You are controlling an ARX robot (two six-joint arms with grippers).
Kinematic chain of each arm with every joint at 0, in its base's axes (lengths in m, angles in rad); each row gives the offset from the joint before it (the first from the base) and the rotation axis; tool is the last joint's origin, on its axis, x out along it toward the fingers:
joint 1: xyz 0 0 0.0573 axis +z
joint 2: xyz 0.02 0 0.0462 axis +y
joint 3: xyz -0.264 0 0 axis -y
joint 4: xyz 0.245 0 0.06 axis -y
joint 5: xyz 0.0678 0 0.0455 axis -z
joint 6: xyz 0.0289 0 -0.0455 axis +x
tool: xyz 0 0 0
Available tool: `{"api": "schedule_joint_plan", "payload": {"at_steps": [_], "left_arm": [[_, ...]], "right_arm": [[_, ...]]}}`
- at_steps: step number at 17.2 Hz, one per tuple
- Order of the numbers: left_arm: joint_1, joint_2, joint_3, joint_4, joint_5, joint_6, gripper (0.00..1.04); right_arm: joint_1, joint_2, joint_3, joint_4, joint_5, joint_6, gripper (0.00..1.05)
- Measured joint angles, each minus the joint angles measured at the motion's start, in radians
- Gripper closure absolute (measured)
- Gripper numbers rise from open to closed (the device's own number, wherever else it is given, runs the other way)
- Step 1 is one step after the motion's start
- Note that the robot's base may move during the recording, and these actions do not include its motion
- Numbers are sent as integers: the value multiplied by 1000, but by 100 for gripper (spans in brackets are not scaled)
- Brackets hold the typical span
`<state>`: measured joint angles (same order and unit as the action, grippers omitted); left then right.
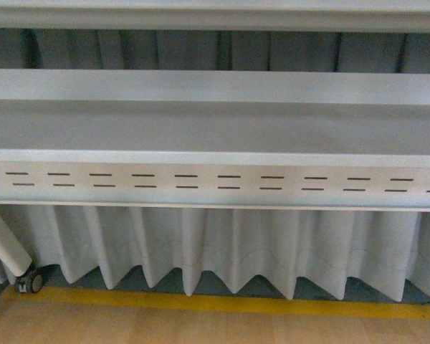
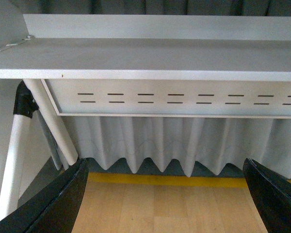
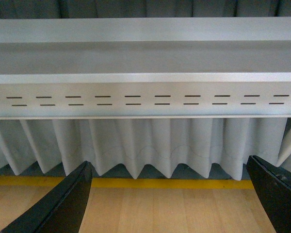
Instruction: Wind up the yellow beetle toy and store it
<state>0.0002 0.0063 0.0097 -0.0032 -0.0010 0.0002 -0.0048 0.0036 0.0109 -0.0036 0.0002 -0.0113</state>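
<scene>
Staring straight at a grey shelf (image 1: 215, 129) in the front view, with a slotted panel (image 1: 215, 183) along its front edge and a pleated white curtain (image 1: 236, 247) hanging underneath. Down below that, a yellow line (image 1: 236, 304), then wood floor (image 1: 201, 328) nearer in. Off at the lower left, a white leg (image 1: 3, 240) slanting down to a small caster (image 1: 30, 282). Left gripper (image 2: 164, 162) spread wide, black fingers (image 2: 63, 199) far apart at either edge of its wrist view, gripping nothing (just curtain and floor showing in the gap). Same deal with the right gripper (image 3: 169, 161): fingers (image 3: 68, 204) splayed wide, nothing held. Both facing the panel and curtain, hanging over the floor. As for the toy, can't tell where it is from any of the three views.
</scene>
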Motion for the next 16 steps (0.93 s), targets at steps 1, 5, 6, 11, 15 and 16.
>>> {"api": "schedule_joint_plan", "payload": {"at_steps": [1, 5, 6, 11, 15, 16], "left_arm": [[0, 0, 0, 0, 0, 0, 7], [0, 0, 0, -1, 0, 0, 7], [0, 0, 0, -2, 0, 0, 7], [0, 0, 0, -1, 1, 0, 7], [0, 0, 0, 0, 0, 0, 7], [0, 0, 0, -2, 0, 0, 7]], "right_arm": [[0, 0, 0, 0, 0, 0, 7], [0, 0, 0, -2, 0, 0, 7], [0, 0, 0, -3, 0, 0, 7], [0, 0, 0, -2, 0, 0, 7], [0, 0, 0, -1, 0, 1, 7], [0, 0, 0, 0, 0, 0, 7]]}}
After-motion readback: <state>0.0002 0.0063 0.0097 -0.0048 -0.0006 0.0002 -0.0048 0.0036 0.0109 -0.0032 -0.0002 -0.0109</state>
